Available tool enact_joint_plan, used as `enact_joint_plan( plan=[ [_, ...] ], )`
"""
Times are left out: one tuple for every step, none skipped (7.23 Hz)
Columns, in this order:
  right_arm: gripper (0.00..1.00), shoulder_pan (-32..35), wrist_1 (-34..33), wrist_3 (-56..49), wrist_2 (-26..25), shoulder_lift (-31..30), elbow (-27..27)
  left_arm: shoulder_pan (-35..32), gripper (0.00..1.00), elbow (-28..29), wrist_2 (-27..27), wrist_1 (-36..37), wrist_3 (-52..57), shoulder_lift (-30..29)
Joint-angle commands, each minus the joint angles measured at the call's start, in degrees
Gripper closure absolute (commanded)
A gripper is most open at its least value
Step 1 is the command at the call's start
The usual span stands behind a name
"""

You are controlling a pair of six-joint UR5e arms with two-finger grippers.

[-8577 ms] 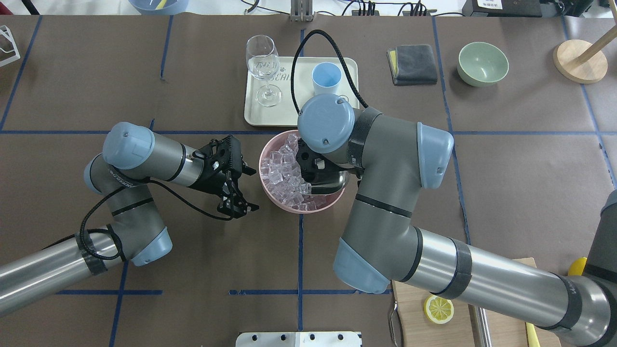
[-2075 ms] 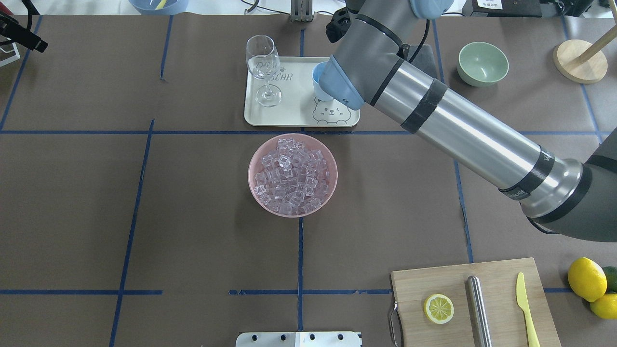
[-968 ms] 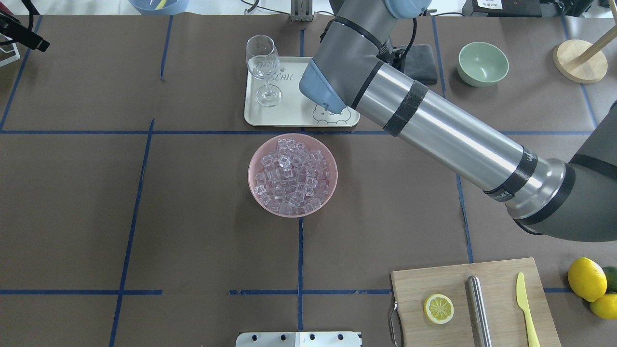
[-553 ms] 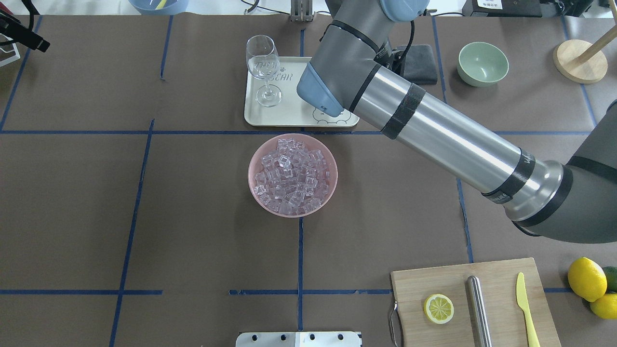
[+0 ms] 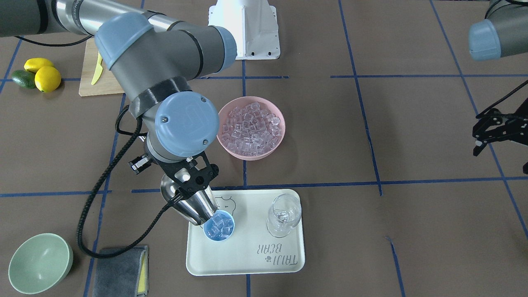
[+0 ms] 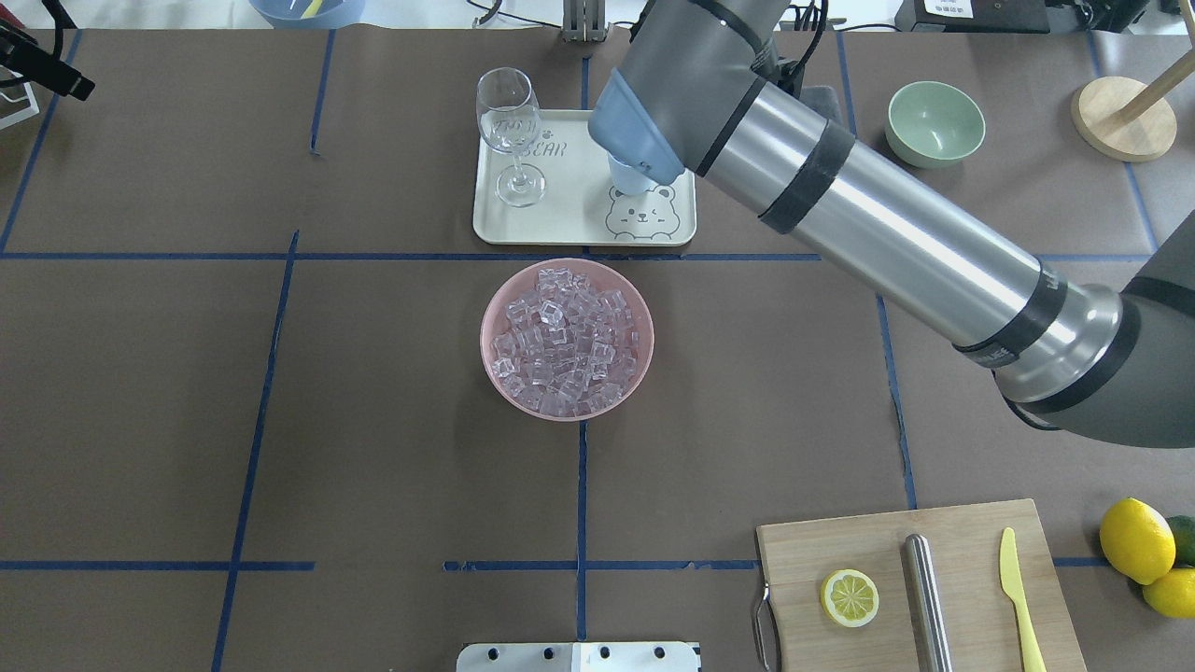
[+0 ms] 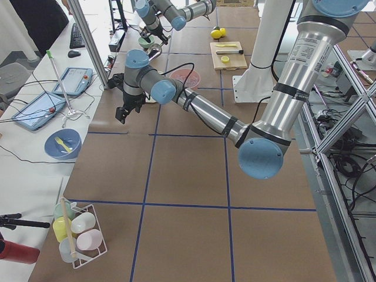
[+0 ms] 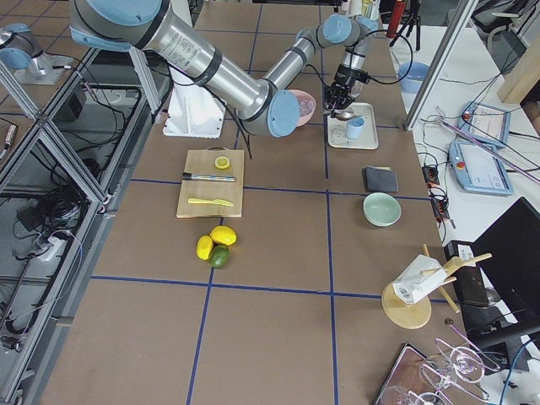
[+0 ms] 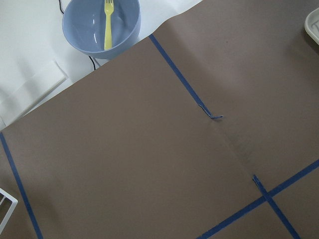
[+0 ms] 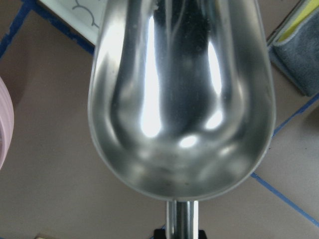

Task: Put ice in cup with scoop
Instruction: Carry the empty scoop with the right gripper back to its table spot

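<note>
My right gripper (image 5: 190, 181) is shut on the steel scoop (image 5: 192, 206) and holds it tilted, mouth down, at the rim of the light-blue cup (image 5: 219, 227). The cup stands on the cream tray (image 5: 247, 251) and has several ice cubes in it. In the right wrist view the scoop's trough (image 10: 182, 99) is empty. More ice (image 6: 565, 341) fills the pink bowl (image 6: 490, 317) at the table's middle. In the overhead view my right arm hides most of the cup (image 6: 627, 177). My left gripper (image 5: 478, 138) is open and empty, far off near the table's left end.
A wine glass (image 6: 509, 131) stands on the tray beside the cup. A pale green bowl (image 6: 934, 122) and a grey cloth (image 5: 119, 270) lie to the right. A cutting board (image 6: 920, 583) holds a lemon slice, steel cylinder and knife. Lemons (image 6: 1135, 539) lie at the front right.
Earlier the scoop was in the pink bowl and my left gripper was beside it. Since then the right arm has gone to the tray; in the last second its elbow has shifted back.
</note>
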Motion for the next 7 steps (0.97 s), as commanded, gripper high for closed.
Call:
enact_joint_plan(
  plan=[
    [1.0,5.7,0.2,6.2,7.5,-6.1,10.8,0.0,0.0,0.1,0.1,0.2,-0.5,0.0],
    [1.0,6.3,0.5,11.1,7.7,-10.8,15.7,-0.1,0.0,0.1,0.1,0.5,-0.6,0.2],
    [1.0,6.6,0.4,11.5,7.7,-13.3,18.3,-0.1,0.0,0.3,0.1,0.6,-1.0,0.4],
    [1.0,7.6,0.0,12.1,7.6,-18.3,22.6,-0.1,0.0,0.2,0.1,0.6,-1.6,0.4],
    [1.0,8.2,-0.1,12.3,7.9,-27.6,32.1,-0.1,0.0,0.1,0.1,0.6,-1.8,0.5],
    [1.0,8.5,-0.3,15.6,8.7,-35.5,38.8,-0.1,0.0,0.1,0.2,0.6,-2.1,0.6],
    [1.0,8.5,-0.2,25.9,14.3,-40.5,40.2,-0.1,0.0,0.1,0.2,0.6,-3.1,0.6]
  ],
)
